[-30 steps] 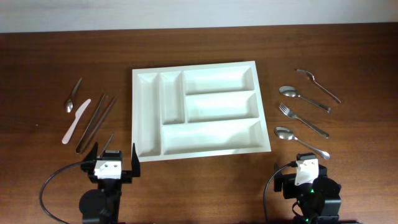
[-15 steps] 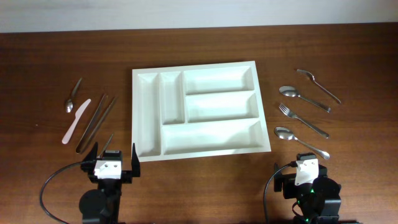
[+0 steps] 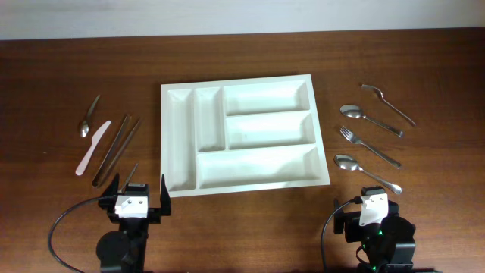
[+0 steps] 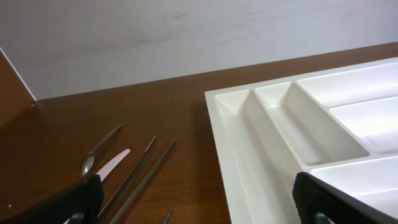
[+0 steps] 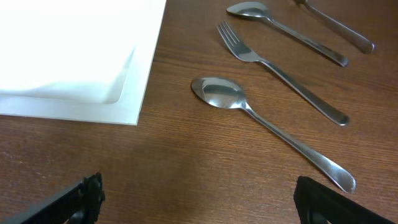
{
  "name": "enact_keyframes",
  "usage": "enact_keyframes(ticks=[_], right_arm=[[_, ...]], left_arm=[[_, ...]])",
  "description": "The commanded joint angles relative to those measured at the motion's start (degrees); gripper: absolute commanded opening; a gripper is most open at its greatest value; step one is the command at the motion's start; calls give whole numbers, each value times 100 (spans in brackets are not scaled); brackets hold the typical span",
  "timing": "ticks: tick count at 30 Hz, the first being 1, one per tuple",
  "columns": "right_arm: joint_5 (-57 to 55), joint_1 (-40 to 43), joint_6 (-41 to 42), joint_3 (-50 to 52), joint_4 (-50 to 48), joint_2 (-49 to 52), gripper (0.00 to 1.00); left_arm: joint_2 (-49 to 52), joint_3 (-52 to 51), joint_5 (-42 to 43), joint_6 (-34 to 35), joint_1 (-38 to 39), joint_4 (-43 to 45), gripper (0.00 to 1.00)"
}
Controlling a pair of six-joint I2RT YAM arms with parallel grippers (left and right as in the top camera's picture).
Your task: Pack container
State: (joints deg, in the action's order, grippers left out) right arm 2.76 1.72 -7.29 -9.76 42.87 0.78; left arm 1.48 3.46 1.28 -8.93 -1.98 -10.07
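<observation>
white plastic container (image 3: 244, 178), glossy metal spoon (image 5: 219, 93).

Soft, even light is filling all views, with shadows barely forming. White container (image 5: 62, 37) is overexposing in the right wrist view and losing detail. Spoon (image 5: 217, 93) is catching bright highlights. Dark bench (image 3: 61, 76) is showing mild sheen. Left gripper (image 4: 198, 190) is blurring at the bottom corners.

Lab-style test bench: brown wooden table (image 3: 45, 61), plain white wall (image 4: 186, 37)

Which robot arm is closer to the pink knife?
Left. The left end effector sits just below-right of the pink knife; the right end effector is far across, past the tray.
</observation>
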Motion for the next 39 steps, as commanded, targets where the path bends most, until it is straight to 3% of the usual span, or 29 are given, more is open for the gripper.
enact_keyframes(ticks=[1,15,24,29,36,39], right_arm=[[-87,-13,33,33,66,-59,99],[-4,-17,76,35,-177,-59,99],[839,-20,2378,-247,-1888,-59,99],[1040,-20,2496,-1143,-2518,-59,99],[1067,-20,2498,-2905,-2485,-57,99],[1156,-20,2492,-3484,-2011,-57,99]], left_arm=[[-48,-63,24,70,22,20,99],[-48,-63,24,70,22,20,99],[-48,-63,24,70,22,20,99],[-48,-63,24,70,22,20,99],[-48,-63,24,70,22,20,99],[-48,-63,24,70,22,20,99]])
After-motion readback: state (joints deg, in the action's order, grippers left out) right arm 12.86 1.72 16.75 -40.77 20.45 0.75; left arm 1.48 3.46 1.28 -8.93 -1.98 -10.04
